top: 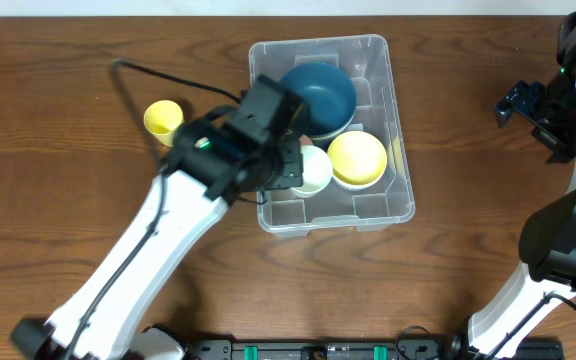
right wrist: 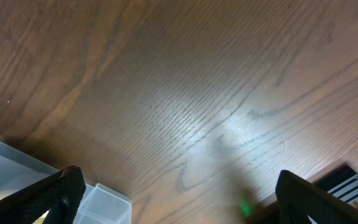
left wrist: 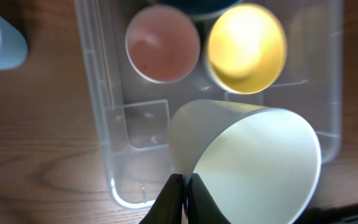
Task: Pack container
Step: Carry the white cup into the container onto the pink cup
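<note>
We've got the L gripper (left wrist: 180, 198) pinched on the rim of a pale cup (left wrist: 253, 162), over the container (top: 368, 205), which sits mid table (top: 58, 60). R gripper (right wrist: 179, 193) jaws wide apart w/ nothing between, off to the right.

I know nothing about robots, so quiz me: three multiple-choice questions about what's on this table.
1. Where is the dark blue bowl? A on bare table; B inside the container; C on a shelf.
2. Overhead, the lone cup outside the container is: A yellow; B red; C black.
3. The left gripper is: A wide open; B out of sight; C shut on a pale cup's rim.
Answers: B, clear walls surround it; A, its colour shows plainly; C, it pinches the rim.
</note>
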Controlling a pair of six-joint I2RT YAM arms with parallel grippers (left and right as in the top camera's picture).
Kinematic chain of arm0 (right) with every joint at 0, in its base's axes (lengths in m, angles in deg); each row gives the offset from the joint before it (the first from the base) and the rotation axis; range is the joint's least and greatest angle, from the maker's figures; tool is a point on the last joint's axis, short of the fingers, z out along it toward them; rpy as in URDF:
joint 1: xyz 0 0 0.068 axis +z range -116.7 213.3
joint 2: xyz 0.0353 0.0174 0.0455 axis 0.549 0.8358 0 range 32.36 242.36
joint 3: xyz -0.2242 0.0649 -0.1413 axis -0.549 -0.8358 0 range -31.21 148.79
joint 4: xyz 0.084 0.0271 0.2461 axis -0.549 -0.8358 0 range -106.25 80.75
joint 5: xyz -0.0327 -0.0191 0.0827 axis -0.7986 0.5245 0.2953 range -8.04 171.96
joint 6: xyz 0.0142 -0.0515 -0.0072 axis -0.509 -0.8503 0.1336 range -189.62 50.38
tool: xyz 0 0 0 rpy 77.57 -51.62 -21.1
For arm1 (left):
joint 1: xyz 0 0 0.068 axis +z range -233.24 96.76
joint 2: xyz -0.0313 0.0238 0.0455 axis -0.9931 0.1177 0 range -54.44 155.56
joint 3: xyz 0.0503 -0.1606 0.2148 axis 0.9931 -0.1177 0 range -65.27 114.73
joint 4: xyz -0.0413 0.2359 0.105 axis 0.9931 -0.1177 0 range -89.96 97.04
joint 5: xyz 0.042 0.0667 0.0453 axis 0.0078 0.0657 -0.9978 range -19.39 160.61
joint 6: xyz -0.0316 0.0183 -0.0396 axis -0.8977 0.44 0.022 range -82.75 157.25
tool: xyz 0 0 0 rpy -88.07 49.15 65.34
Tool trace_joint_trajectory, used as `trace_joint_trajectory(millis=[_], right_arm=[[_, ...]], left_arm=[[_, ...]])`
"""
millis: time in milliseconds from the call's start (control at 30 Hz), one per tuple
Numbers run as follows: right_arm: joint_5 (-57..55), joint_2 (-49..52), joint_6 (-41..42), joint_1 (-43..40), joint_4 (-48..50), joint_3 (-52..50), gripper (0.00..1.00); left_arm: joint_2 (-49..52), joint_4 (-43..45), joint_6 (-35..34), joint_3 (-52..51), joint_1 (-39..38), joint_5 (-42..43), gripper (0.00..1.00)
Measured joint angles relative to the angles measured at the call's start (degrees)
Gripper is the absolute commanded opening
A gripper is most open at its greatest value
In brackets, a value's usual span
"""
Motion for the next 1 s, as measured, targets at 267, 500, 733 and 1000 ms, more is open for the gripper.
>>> trace_joint_trajectory(millis=[267, 500, 733, 1000], right_arm=[[0.0, 0.0, 0.0, 0.0, 0.02, 0.0, 0.99], [0.0, 0.0, -0.02, 0.0, 0.02, 0.0, 0.99], [0.0, 0.0, 0.0, 0.0, 0.02, 0.0, 0.99], [0.0, 0.0, 0.0, 0.0, 0.02, 0.0, 0.99]], left_arm=[[5.57, 0.15, -0.79, 0.0, -0.52, 0.0, 0.06], [8.0, 6.56, 0.09, 0.0, -0.04, -0.02, 0.07], [8.07, 9.2, 0.74, 0.0, 4.26, -0.52, 0.06], [8.07, 9.2, 0.98, 0.0, 8.87, -1.92, 0.06]])
